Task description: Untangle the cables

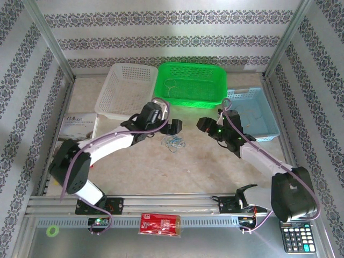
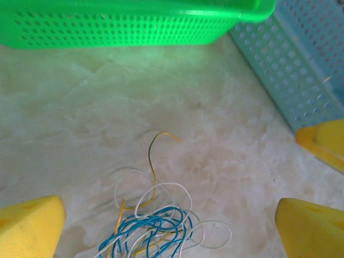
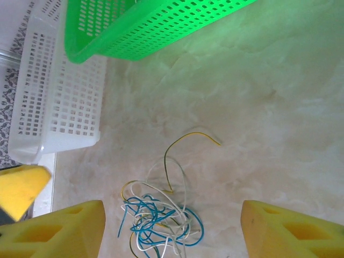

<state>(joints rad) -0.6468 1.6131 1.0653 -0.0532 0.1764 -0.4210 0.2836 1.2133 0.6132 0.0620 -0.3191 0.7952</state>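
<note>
The cables (image 1: 175, 143) are a small tangle of thin blue, white and yellow-green wires lying on the marble tabletop between the two arms. In the left wrist view the cables (image 2: 155, 226) lie between the yellow pads of my left gripper (image 2: 171, 228), which is open and touches nothing. Seen from the right wrist, the cables (image 3: 158, 217) lie on the table between the wide-apart pads of my right gripper (image 3: 172, 231), also open with nothing clamped. One yellow-green strand (image 3: 185, 141) sticks out toward the baskets. From above, the left gripper (image 1: 174, 129) and right gripper (image 1: 203, 124) hover on either side of the tangle.
Three baskets stand at the back: white basket (image 1: 115, 114), green basket (image 1: 188, 103) with a pale wire (image 1: 171, 85) inside, and blue basket (image 1: 266, 137). A booklet (image 1: 78, 126) lies at the left. A calculator (image 1: 296, 236), a red pack (image 1: 160, 223) and a green ring (image 1: 52, 231) sit at the near edge.
</note>
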